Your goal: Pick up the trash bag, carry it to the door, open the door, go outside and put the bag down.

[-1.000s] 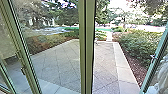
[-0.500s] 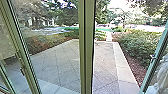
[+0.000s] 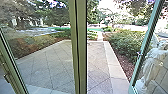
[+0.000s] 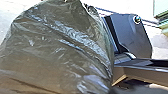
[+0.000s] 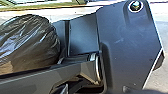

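The trash bag point(image 4: 57, 47), dark and shiny, shows large in the left wrist view, near the robot's own dark plate. Whether the left pincer or the right pincer is apart, together or clamped on the bag, I cannot tell. In the head view, a green-framed glass door point(image 3: 144, 45) appears open at the right of the frame, a post point(image 3: 80, 50) stands near the centre, and paving point(image 3: 47, 67) reaches toward bushes point(image 3: 127, 42) at the right.
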Controlling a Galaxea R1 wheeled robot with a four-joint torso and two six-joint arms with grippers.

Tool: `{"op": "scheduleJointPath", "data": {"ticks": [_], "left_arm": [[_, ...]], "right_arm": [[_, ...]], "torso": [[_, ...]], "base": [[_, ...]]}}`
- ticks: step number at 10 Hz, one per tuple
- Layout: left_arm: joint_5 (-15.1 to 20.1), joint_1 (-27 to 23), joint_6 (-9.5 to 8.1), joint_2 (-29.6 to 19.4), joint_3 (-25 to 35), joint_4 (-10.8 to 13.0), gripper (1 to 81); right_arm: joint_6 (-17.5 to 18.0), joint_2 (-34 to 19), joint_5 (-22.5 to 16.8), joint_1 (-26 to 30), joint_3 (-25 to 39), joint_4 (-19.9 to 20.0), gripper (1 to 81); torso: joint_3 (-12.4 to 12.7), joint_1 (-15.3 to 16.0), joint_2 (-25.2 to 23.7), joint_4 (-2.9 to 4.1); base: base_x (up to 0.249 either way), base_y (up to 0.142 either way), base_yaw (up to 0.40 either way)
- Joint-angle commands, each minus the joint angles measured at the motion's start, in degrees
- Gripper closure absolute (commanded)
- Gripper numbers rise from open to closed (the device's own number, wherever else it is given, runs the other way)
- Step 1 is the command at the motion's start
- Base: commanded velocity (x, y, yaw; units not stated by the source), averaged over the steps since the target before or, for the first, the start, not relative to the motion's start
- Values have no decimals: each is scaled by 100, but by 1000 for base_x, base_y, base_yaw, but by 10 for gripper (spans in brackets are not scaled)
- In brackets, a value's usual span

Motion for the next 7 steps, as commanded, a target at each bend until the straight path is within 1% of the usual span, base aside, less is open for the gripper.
{"op": "scheduleJointPath", "data": {"ticks": [1,7], "left_arm": [[327,-248,12,-23,19,38,811],[335,-248,12,-14,19,38,811]], "right_arm": [[-41,73,-326,225,55,-72,10],[-41,82,-343,251,55,-72,10]], "torso": [[0,0,0,0],[0,0,0,0]], "base": [[0,0,-249],[0,0,-252]]}}
